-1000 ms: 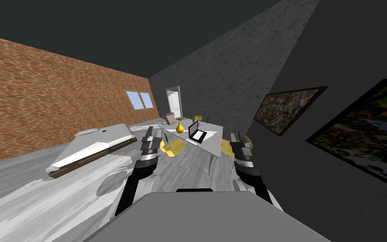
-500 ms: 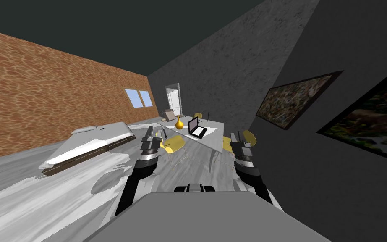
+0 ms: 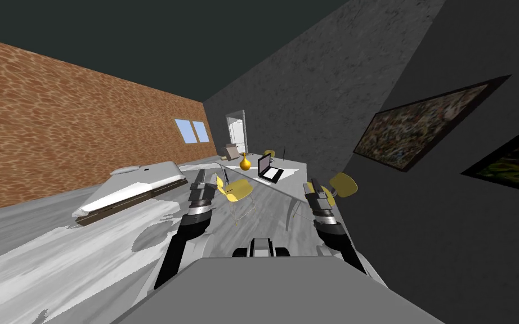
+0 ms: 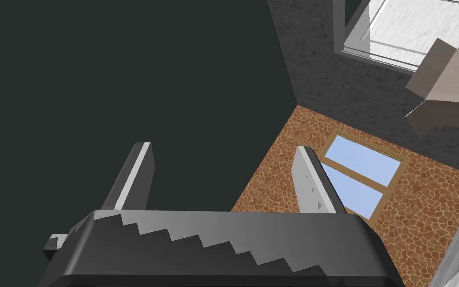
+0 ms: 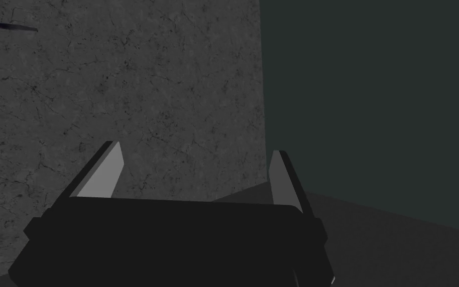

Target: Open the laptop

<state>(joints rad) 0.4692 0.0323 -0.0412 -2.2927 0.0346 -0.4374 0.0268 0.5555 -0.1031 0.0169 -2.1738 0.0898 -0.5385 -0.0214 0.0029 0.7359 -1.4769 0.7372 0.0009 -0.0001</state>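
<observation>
The laptop [image 3: 268,169] rests on a light grey table [image 3: 289,183] ahead of me, well beyond both hands. Its black lid stands raised over a black base with a white keyboard area. My left gripper [image 3: 201,179] is held up in front of my chest, short of the table's left end; in the left wrist view the left gripper [image 4: 223,167] is open with nothing between its fingers. My right gripper [image 3: 312,185] hangs near the table's right side, and the right wrist view shows the right gripper [image 5: 193,167] open and empty.
A yellow vase [image 3: 245,163] and a box [image 3: 231,151] stand at the table's far end. Yellow chairs [image 3: 235,190] [image 3: 343,184] flank the table. A bed [image 3: 132,188] lies to the left by the brick wall. A white door [image 3: 236,130] is behind the table.
My view has swung: the table, laptop and bed have slid up and to the right, and the wall pictures have moved outward. Both arms keep nearly the same pose.
</observation>
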